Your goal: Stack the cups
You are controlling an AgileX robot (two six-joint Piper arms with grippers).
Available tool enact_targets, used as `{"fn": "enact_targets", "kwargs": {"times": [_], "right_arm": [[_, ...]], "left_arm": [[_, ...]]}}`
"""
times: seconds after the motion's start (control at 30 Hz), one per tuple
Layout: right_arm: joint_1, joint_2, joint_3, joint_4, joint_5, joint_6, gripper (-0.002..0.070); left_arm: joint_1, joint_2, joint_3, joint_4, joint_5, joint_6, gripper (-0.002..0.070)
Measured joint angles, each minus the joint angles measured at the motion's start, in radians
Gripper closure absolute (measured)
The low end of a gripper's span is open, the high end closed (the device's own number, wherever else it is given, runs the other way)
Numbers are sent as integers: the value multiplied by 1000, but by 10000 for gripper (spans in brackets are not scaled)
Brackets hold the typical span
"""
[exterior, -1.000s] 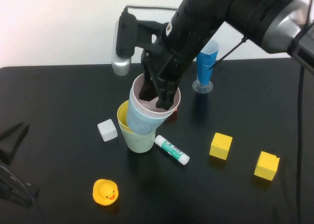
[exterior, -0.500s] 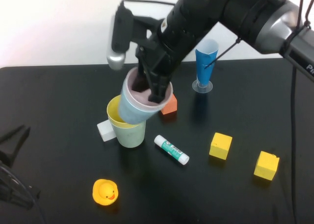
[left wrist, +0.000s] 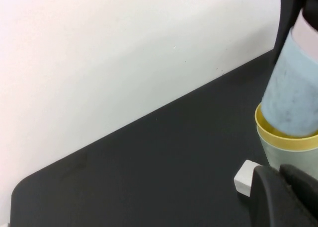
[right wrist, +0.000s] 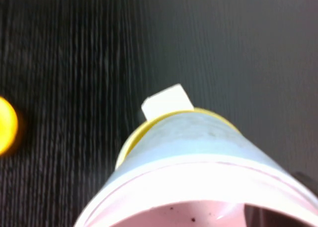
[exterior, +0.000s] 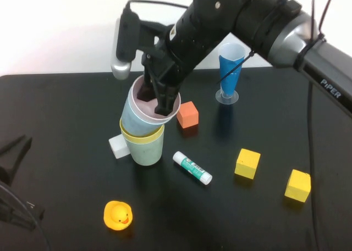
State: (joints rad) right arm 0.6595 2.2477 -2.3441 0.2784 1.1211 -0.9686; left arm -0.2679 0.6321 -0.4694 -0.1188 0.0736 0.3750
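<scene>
Blue cup [exterior: 138, 115], clamped at its rim by the right gripper [exterior: 157, 97], sits tilted inside the yellow-lined cup [exterior: 144, 146] at the table's centre, so straighten before releasing; left gripper [exterior: 14, 168] rests at eight o'clock, closed and empty.

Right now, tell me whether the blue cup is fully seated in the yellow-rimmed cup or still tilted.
Tilted and only partly in. The blue cup leans with its base inside the yellow-rimmed cup, and the right gripper clamps its rim. The left gripper is parked aside.
</scene>
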Motion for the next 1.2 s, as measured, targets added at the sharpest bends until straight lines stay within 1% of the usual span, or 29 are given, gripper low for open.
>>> {"fn": "enact_targets", "kwargs": {"times": [0.13, 0.2, 0.27, 0.37, 0.43, 0.53, 0.67, 0.77, 0.9, 1.03, 1.07, 1.2], "right_arm": [[0, 9, 2, -10, 0, -2, 608], [0, 9, 2, -9, 0, -2, 590], [0, 9, 2, -9, -2, 2, 539], [0, 9, 2, -9, -2, 4, 419], [0, 9, 2, -9, -4, 4, 368], [0, 6, 2, -9, -4, 9, 344], [0, -43, 2, -9, -4, 9, 342], [2, -131, 2, -30, -4, 9, 370], [-11, -275, 2, -99, 6, 22, 454], [-59, -433, 13, -142, 6, 67, 607], [-68, -479, 29, -164, 6, 72, 631], [-79, -662, 153, -300, 2, 123, 666]], "left_arm": [[0, 0, 0, -2, 0, -4, 673], [0, 0, 0, -2, 0, -4, 673], [0, 0, 0, -2, 0, -4, 673], [0, 0, 0, -2, 0, -12, 673], [0, 0, 0, -2, 0, -12, 673], [0, 0, 0, -2, 0, -12, 673], [0, 0, 0, -4, -2, -12, 673], [0, -24, 0, -4, -11, -13, 673], [0, -106, 0, -4, -16, -41, 673], [0, -206, 0, -4, -10, -77, 673], [0, -229, 0, -4, 0, -84, 673], [0, -300, 2, -4, 50, -115, 673]]}}
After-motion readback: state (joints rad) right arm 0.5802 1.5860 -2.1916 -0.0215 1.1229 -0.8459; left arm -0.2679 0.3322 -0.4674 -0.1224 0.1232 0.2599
